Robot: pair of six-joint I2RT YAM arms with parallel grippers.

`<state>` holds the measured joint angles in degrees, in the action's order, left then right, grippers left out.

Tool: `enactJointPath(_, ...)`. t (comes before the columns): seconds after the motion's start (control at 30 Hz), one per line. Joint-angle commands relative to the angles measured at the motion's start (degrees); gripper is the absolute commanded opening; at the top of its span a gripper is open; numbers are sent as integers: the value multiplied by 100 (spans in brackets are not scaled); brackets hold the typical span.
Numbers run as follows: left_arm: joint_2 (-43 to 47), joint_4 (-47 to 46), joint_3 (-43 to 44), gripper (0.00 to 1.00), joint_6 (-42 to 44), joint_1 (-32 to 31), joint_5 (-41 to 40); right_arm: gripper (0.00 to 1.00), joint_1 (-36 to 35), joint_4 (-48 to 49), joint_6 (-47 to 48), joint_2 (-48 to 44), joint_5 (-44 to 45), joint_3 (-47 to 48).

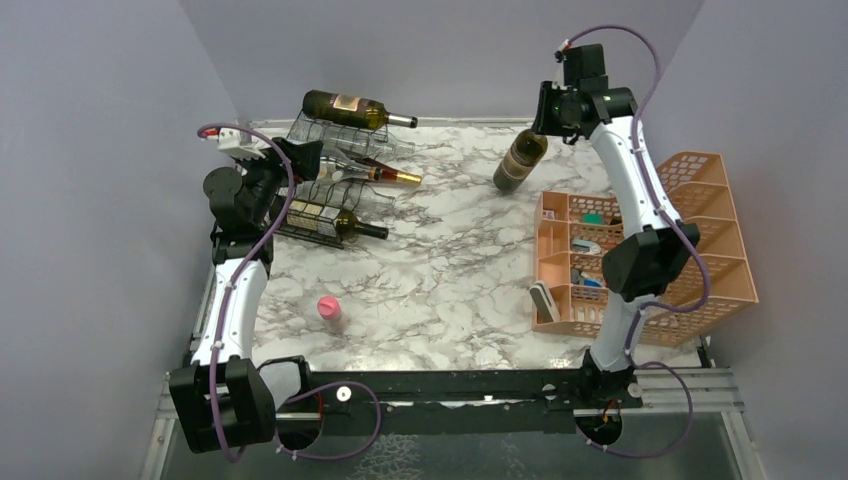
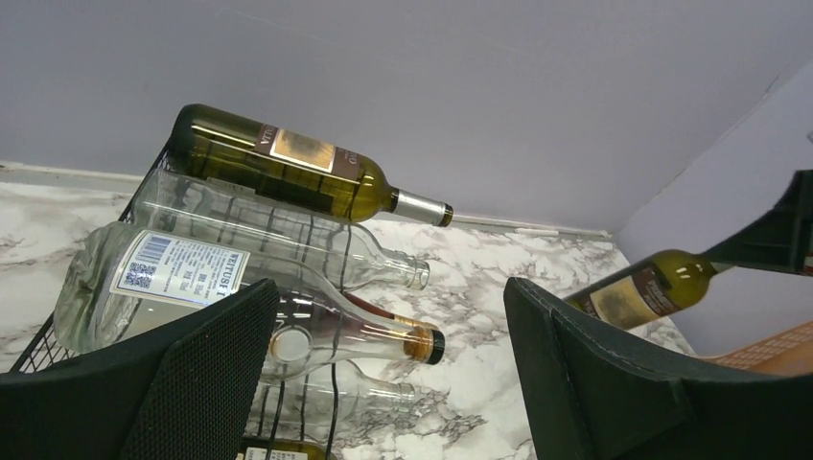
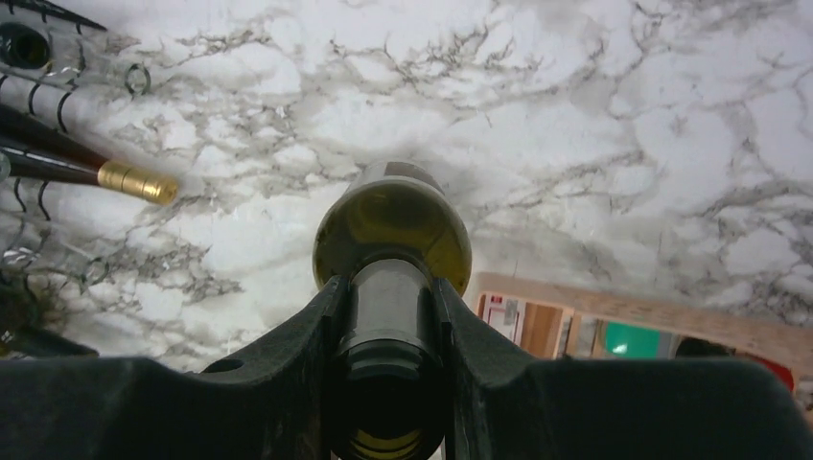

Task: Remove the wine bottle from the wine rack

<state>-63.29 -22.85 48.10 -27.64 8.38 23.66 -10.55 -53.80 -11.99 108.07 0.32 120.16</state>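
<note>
The wine bottle (image 1: 520, 160) — neck in right tool (image 3: 388, 287) — well apart from wine rack (image 1: 325, 200).

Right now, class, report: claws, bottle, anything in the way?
Right claw shut on neck of wine bottle, clear of rack. Left claw open by rack. No obstruction.

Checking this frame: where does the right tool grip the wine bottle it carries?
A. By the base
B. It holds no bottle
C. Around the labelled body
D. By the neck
D: in the right wrist view the right tool is closed on the neck of the wine bottle, whose body hangs below it over the marble table.
</note>
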Motion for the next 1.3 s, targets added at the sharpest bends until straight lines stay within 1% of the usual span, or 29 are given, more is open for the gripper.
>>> enactJointPath(0.0, -53, -276, 60, 93, -163, 69, 276, 1, -283, 6, 331, 565, 614, 1014)
enactJointPath(0.17, -134, -324, 73, 92, -245, 99, 370, 1, -551, 1, 604, 1096, 803, 1564)
enactJointPath(0.3, -140, -347, 68, 91, -281, 107, 398, 1, -631, -51, 772, 1434, 962, 1957)
enactJointPath(0.5, -139, -393, 62, 91, -345, 136, 452, 1, -720, 71, 1032, 1616, 958, 1976)
enactJointPath(0.57, -140, -412, 56, 91, -357, 138, 462, 3, -729, 114, 1089, 1656, 926, 1972)
enactJointPath(0.67, -132, -422, 34, 91, -347, 142, 442, 10, -738, 126, 1131, 1742, 902, 1997)
enactJointPath(0.77, -123, -430, 33, 91, -346, 137, 442, 21, -763, 137, 1181, 1801, 877, 2005)
enactJointPath(0.9, -123, -444, 24, 91, -352, 138, 445, 31, -791, 216, 1232, 1872, 936, 1992)
enactJointPath(1.0, -131, -449, 16, 91, -364, 138, 438, 36, -800, 301, 1268, 1909, 986, 1990)
enactJointPath(1.2, -147, -457, 9, 91, -374, 150, 447, 51, -793, 464, 1357, 2003, 963, 1994)
enactJointPath(1.27, -157, -461, 12, 91, -384, 147, 448, 54, -800, 469, 1363, 2032, 953, 2000)
